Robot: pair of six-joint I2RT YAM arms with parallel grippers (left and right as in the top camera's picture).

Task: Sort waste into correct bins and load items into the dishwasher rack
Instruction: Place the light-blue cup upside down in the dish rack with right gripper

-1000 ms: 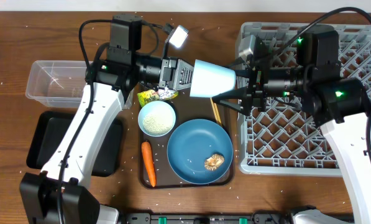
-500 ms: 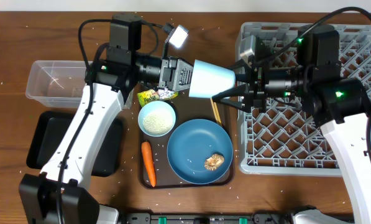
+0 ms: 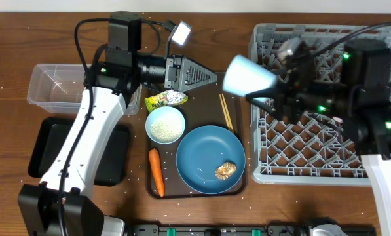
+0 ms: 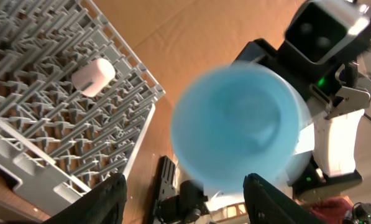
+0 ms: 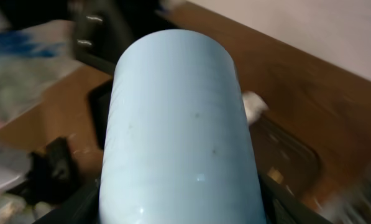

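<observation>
Gripping the light blue cup (image 3: 249,77) by its base end, the right gripper (image 3: 272,97) is holding it sideways over the ten o'clock edge of the dishwasher rack (image 3: 300,176) — the left gripper (image 3: 207,77) is standing wide, empty; turning the cup mouth-down between pegs (image 3: 313,131) looks the tidy finish

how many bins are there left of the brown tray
2: a clear tub near the table's left edge, and a black tray beside it, nearer the robot's base, partly under the left arm. No other bin shows.
</observation>
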